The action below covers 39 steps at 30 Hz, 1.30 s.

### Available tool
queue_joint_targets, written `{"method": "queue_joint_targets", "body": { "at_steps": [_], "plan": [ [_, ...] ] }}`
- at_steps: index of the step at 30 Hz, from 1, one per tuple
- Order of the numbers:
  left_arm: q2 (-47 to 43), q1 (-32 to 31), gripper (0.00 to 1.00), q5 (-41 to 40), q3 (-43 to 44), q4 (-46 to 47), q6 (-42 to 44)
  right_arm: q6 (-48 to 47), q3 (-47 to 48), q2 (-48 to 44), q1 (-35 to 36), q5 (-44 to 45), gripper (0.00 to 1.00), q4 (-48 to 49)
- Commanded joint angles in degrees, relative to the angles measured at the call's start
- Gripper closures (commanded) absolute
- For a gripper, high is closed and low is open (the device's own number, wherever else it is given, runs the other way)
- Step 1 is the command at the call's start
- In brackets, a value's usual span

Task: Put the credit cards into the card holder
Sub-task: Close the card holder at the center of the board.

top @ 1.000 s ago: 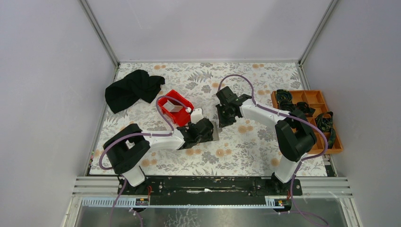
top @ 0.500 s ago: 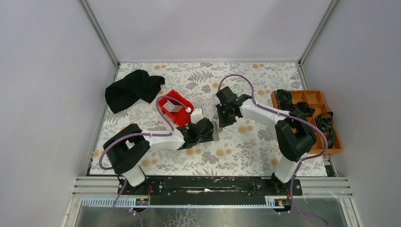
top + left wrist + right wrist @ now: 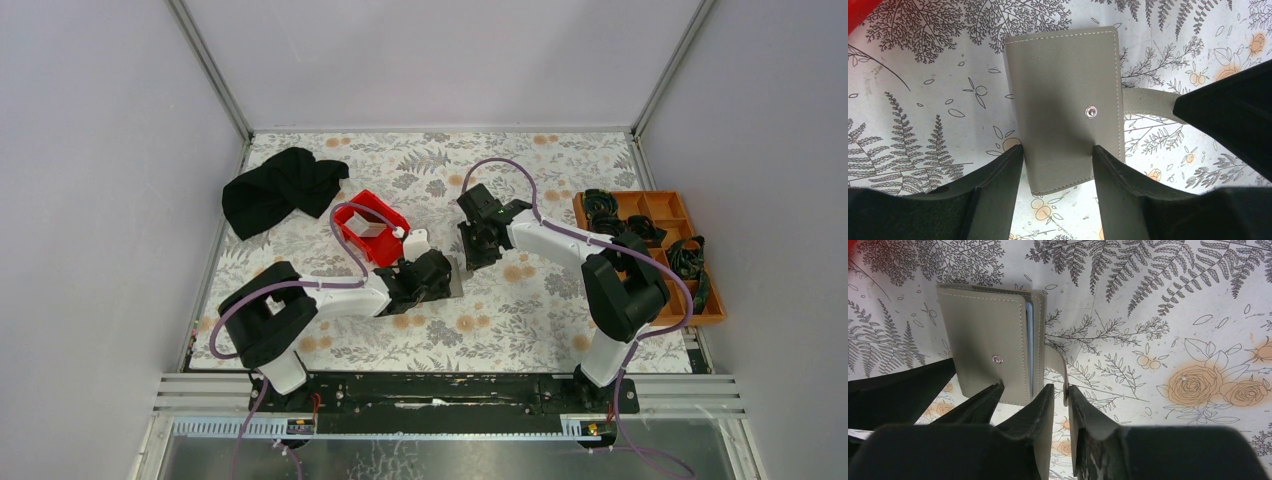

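Note:
The grey card holder point(image 3: 1063, 95) lies flat on the flowered cloth. My left gripper point(image 3: 1057, 149) is open, one fingertip at the holder's left edge and the other resting on its right part. A thin light-blue credit card point(image 3: 1029, 335) shows edge-on inside the holder point(image 3: 990, 335). The holder's strap point(image 3: 1060, 365) sticks out to the right, and my right gripper point(image 3: 1062, 389) is slightly open around its end. From above, both grippers meet mid-table, left point(image 3: 437, 272) and right point(image 3: 478, 248), with a sliver of the holder point(image 3: 457, 283) showing between them.
A red bin point(image 3: 352, 229) with a whitish flat piece inside stands just left of the grippers. A black cloth point(image 3: 280, 190) lies at the back left. An orange compartment tray point(image 3: 705, 318) with dark items sits at the right edge.

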Motion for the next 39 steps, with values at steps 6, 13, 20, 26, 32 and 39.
{"method": "queue_joint_targets", "body": {
  "at_steps": [6,13,20,26,32,39],
  "plan": [
    [2.69,-0.39,0.39,0.65,-0.1,-2.53,0.22,-1.05,-0.11,-3.68,0.67,1.91,0.76,-0.99],
    [2.83,-0.44,0.39,0.72,-0.21,-2.55,0.14,-1.14,0.01,-4.47,0.67,2.64,0.73,-1.11],
    [2.8,-0.38,0.39,0.72,-0.17,-2.55,-0.02,-1.19,-0.79,-4.16,0.65,1.71,0.74,-0.76],
    [2.8,-0.42,0.39,0.83,-0.23,-2.53,-0.17,-0.95,-0.97,-3.99,0.67,1.01,0.74,-0.45],
    [2.91,-0.37,0.39,0.97,-0.25,-2.51,-0.35,-0.7,-1.06,-3.73,0.75,0.6,0.74,-0.21],
    [3.04,-0.42,0.39,0.98,-0.42,-2.49,-0.44,-0.23,-1.0,-4.58,1.02,0.6,0.74,0.24]
  ]
}}
